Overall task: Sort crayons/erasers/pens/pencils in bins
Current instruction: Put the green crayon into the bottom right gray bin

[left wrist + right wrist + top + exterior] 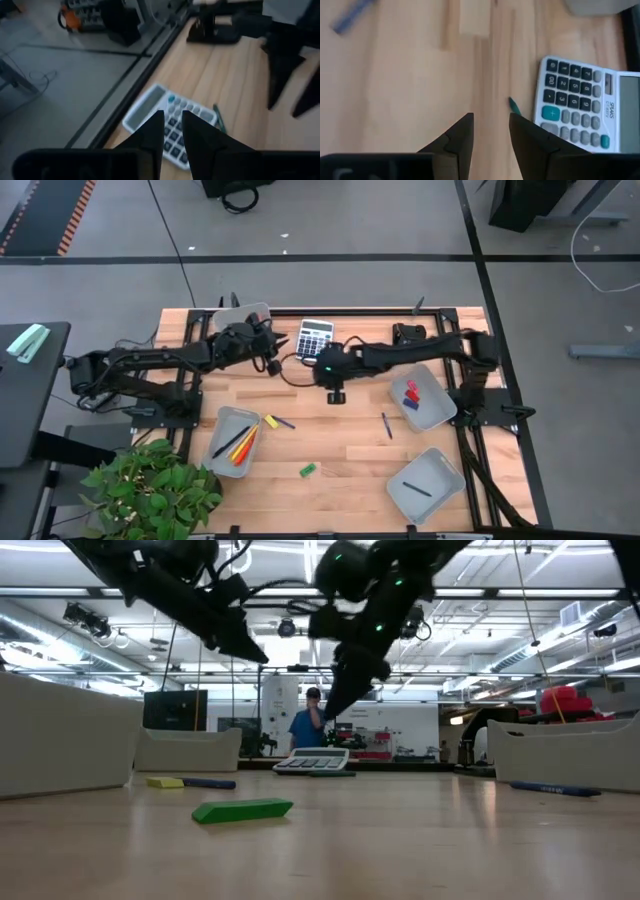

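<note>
Right gripper [490,131] empty, beside calculator [585,102] marked "SPARS".

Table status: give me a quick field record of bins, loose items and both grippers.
left gripper: raised left of the calculator, jaws slightly apart, empty
right gripper: raised beside the calculator, jaws apart, empty
near-left bin: pencils and crayons
right bin: erasers
near-right bin: one pen
loose on table: green eraser, yellow eraser, two pens
</note>
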Controlling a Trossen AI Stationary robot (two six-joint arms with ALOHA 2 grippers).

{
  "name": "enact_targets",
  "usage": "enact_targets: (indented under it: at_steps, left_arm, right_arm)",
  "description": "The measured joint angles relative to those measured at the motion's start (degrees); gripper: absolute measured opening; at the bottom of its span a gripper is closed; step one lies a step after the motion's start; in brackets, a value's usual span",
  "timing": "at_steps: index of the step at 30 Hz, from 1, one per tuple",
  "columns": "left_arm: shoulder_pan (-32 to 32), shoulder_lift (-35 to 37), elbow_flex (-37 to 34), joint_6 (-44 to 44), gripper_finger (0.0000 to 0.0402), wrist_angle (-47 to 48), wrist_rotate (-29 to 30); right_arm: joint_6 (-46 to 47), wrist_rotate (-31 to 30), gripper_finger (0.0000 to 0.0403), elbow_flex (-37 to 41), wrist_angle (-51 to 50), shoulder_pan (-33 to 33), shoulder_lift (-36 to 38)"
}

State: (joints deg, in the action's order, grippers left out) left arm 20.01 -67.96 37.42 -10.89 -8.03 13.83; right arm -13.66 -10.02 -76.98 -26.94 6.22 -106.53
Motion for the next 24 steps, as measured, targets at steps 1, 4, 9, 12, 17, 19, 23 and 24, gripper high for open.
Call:
enact_targets:
  at_steps: [1, 4, 9, 12, 17, 19, 23, 24]
  left_arm:
    - [0.1, 0.0, 0.0, 0.0, 0.0075, 1.1, 0.0]
    - [0.1, 0.0, 0.0, -0.3, 0.0071, 4.5, 1.0]
    - [0.1, 0.3, 0.0, -0.2, 0.0069, 6.4, 2.0]
    - [0.1, 0.3, 0.0, 0.1, 0.0072, 7.1, 2.1]
    - [0.1, 0.3, 0.0, 0.2, 0.007, 10.9, 4.4]
    - [0.1, 0.3, 0.0, 0.2, 0.0067, 12.4, 6.6]
    - [0.1, 0.3, 0.0, 1.0, 0.0064, 12.6, 7.2]
    - [0.0, 0.3, 0.0, 1.0, 0.0065, 12.6, 7.2]
  right_arm:
    - [-1.7, 0.0, 0.0135, -2.4, -2.7, 0.3, -2.0]
    - [-6.3, -0.2, 0.0135, -9.0, -9.1, 0.8, -7.2]
    - [-11.7, 0.0, 0.0135, -17.3, -15.0, 2.1, -14.0]
    - [-13.8, 1.8, 0.0135, -20.2, -15.8, 3.8, -16.4]
    - [-18.6, 5.9, 0.0135, -21.6, -15.6, 6.4, -17.7]
    - [-19.8, 6.7, 0.0135, -21.2, -14.9, 7.4, -17.6]
    - [-19.6, 8.9, 0.0135, -21.1, -15.7, 9.4, -17.6]
    - [-19.7, 9.4, 0.0135, -21.1, -15.8, 9.7, -17.6]
